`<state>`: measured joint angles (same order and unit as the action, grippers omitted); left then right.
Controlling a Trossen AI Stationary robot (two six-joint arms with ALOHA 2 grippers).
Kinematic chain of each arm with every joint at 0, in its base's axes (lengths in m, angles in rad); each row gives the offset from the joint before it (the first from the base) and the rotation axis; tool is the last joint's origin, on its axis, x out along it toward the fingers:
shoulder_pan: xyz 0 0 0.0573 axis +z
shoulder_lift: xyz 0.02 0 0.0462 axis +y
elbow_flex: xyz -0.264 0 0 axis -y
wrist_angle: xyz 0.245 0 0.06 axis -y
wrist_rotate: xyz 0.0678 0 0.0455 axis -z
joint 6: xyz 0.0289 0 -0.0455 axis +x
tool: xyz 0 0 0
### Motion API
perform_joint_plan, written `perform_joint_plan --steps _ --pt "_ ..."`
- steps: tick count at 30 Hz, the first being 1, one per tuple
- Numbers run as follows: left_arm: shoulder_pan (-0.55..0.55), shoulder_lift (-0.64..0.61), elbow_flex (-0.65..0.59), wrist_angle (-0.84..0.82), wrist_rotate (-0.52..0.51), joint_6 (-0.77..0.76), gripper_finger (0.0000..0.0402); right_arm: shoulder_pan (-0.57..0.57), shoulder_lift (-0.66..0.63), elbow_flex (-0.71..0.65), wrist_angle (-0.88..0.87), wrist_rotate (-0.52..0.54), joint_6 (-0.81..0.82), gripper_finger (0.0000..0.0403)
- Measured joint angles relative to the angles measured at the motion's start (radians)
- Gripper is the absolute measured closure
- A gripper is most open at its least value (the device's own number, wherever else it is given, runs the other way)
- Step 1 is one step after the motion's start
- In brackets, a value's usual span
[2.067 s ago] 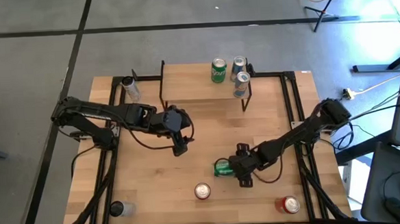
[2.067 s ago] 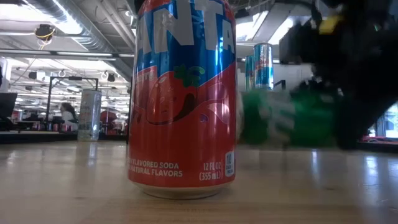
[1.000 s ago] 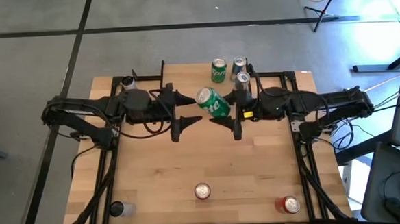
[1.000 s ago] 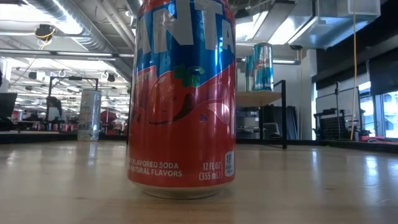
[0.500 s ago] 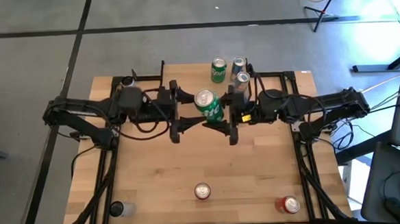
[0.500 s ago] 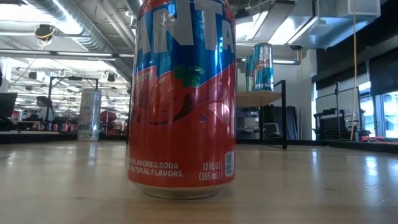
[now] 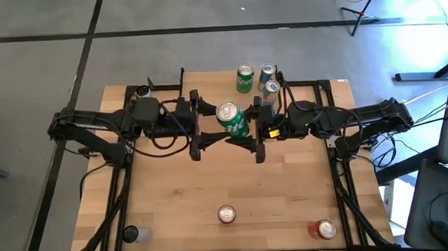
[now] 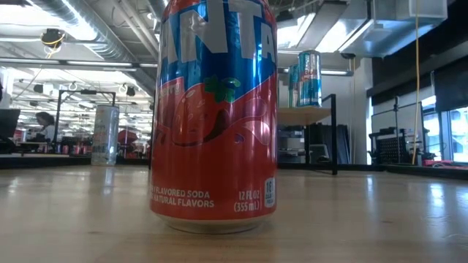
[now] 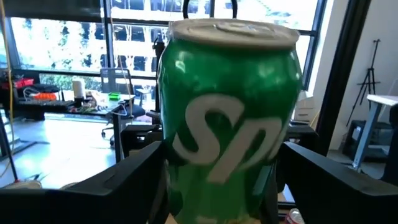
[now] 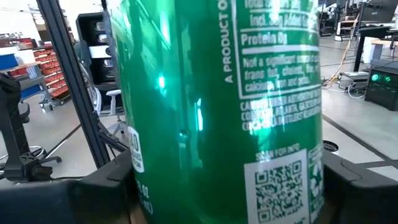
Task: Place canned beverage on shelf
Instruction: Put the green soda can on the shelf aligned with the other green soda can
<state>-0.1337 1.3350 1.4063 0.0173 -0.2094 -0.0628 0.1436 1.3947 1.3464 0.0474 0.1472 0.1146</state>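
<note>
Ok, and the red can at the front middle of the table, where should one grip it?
Probably grip the red can across the middle of its round wall, coming in level from the side. It stands upright on the table, and its flat top gives nothing to pinch.

shelf left part bare | three cans crowd its right end

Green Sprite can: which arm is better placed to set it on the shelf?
Right, probably: the right end effector grips the green Sprite can at the shelf; the left end effector looks open.
</note>
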Motion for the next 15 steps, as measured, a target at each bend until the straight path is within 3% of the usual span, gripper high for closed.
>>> perform_joint_plan --steps 7,15 --pt "-0.001 0.014 0.004 -0.003 -0.077 -0.015 0.0036 -0.001 0.024 -0.005 -0.019 0.002 0.004 0.0131" --pt "-0.012 0.014 0.003 0.009 -0.067 -0.002 0.0038 -0.001 0.048 -0.002 0.02 0.001 0.004 0.0131"
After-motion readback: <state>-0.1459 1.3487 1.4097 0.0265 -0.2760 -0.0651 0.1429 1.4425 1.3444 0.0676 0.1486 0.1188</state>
